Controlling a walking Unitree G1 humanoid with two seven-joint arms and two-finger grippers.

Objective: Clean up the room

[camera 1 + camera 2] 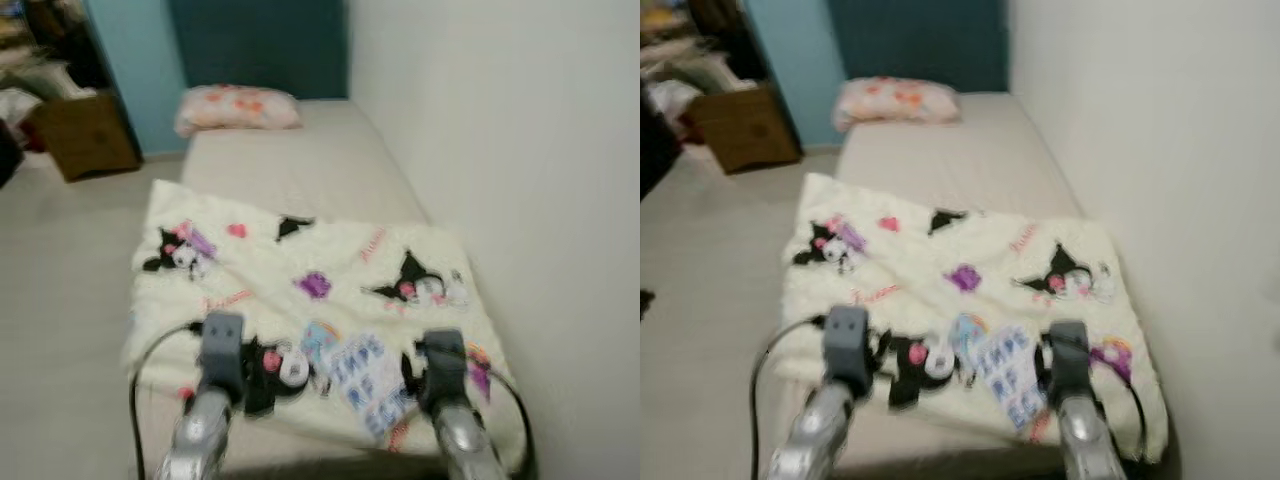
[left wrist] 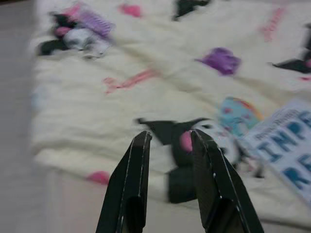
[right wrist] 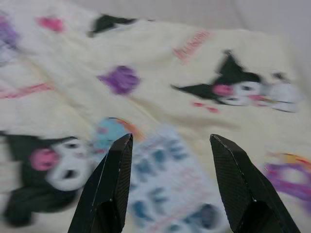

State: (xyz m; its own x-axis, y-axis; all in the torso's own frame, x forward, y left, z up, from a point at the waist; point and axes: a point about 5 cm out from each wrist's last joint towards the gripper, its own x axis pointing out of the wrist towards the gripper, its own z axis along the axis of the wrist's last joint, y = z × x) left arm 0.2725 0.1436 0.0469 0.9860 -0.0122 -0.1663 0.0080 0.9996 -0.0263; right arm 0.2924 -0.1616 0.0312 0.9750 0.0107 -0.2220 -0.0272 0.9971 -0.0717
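Cream fleece blanket (image 1: 310, 300) with cartoon prints lies rumpled over foot half of bed (image 1: 300, 150), near edge uneven, likely awaiting straightening. Left gripper (image 2: 167, 138) hovers above near edge, fingers slightly apart, empty. Right gripper (image 3: 170, 141) hovers beside, fingers wide apart, empty. Soft floral pillow (image 1: 237, 108) sits at head. Cardboard box (image 1: 88, 135) on floor beyond.
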